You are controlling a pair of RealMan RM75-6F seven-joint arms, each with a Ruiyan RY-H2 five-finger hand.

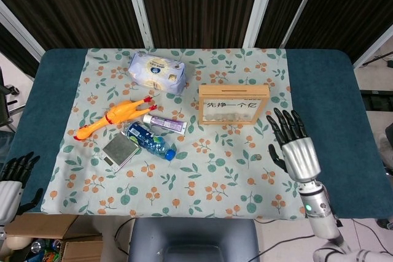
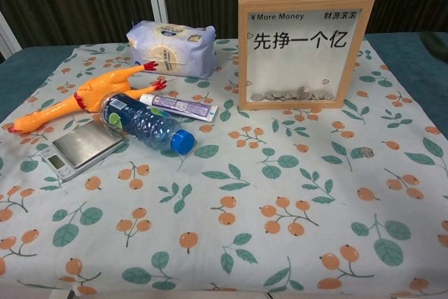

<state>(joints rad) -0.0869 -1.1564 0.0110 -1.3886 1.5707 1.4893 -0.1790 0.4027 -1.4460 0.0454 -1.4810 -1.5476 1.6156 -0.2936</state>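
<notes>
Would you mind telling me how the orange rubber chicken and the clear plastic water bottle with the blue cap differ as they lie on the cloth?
The orange rubber chicken is opaque and long and thin; the clear plastic water bottle with the blue cap is see-through and stouter, with a blue label. The chicken lies further left, its red feet toward the tissue pack; the bottle's cap points mostly to the right. Both lie on their sides, untouched.

Rubber chicken (image 1: 110, 116), toothpaste (image 1: 164, 124), bottle (image 1: 149, 140), scale (image 1: 120, 150), tissue pack (image 1: 157, 72).
</notes>
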